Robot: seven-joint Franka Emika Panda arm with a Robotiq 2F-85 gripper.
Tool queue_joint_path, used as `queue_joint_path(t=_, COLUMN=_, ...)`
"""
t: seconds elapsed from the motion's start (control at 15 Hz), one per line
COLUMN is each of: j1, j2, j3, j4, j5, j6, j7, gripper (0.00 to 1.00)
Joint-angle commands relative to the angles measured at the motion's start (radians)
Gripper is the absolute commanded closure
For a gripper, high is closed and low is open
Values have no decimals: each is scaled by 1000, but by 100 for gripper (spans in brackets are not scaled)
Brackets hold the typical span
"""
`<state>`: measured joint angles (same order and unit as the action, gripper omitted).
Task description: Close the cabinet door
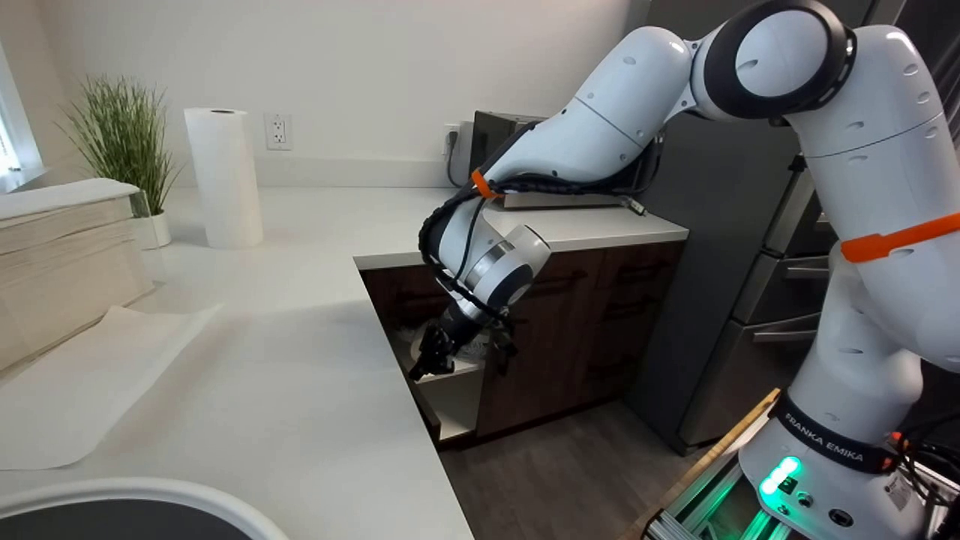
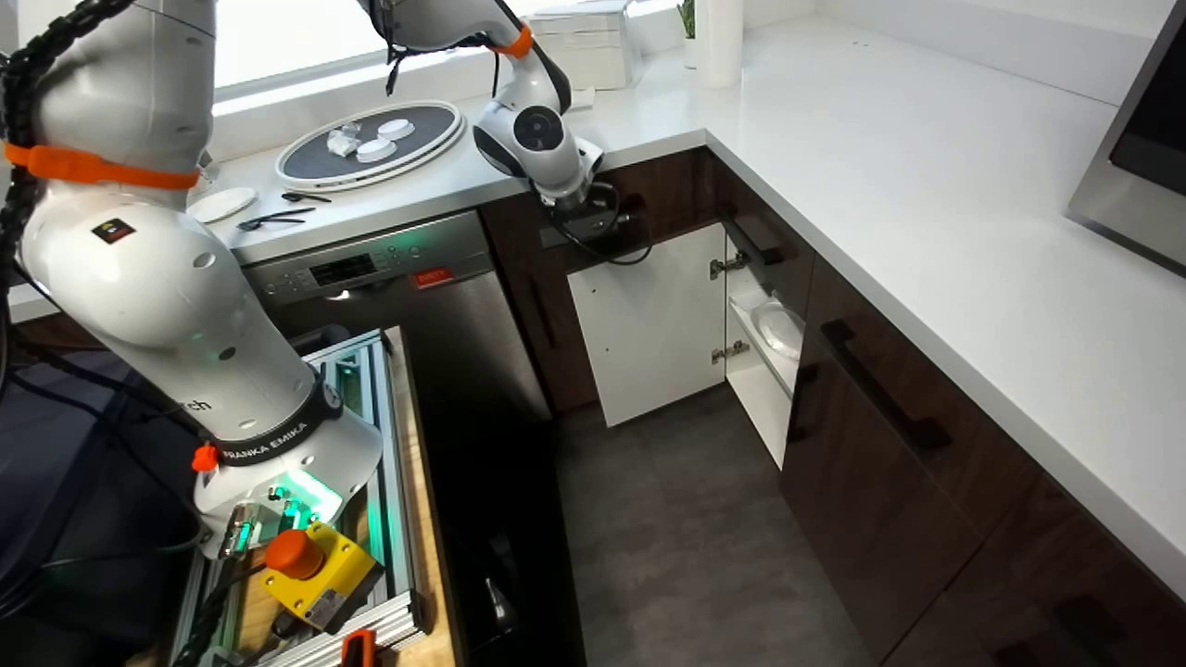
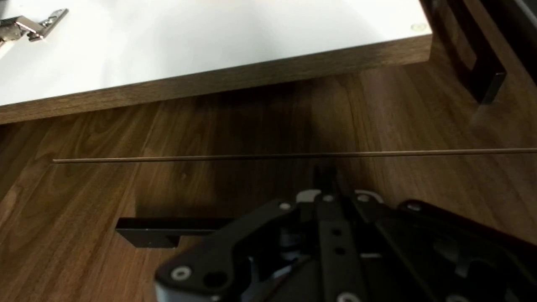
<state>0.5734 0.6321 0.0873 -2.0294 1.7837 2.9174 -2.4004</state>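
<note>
The cabinet door stands open in an exterior view, its white inner face (image 2: 649,324) toward the camera and hinges on the right. In an exterior view, only a narrow strip of the door (image 1: 429,416) shows beside the counter. In the wrist view, the white face and brown edge of the door (image 3: 218,79) cross the top. My gripper (image 3: 326,174) is shut and empty, pointing at brown wooden fronts on the outer side of the door's edge. In an exterior view, the gripper (image 1: 421,369) is below counter height by the open cabinet; contact with the door cannot be told.
The white counter (image 2: 889,176) overhangs the corner. Black handles project from fronts, one near the gripper (image 3: 168,230). The open cabinet holds a shelf with white dishes (image 2: 778,326). A dishwasher (image 2: 408,315) stands left of the door. A microwave (image 1: 510,142) and grey refrigerator (image 1: 690,247) stand beyond.
</note>
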Motion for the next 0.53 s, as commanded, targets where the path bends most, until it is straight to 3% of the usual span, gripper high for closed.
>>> queue_joint_path(t=0.0, j1=14, j2=61, j3=-15, j4=62, j5=92, j6=15, j7=-118, gripper=100)
queue_joint_path(t=0.47, j1=50, j2=152, j3=-39, j4=148, j5=244, j6=6, j7=-284, gripper=100)
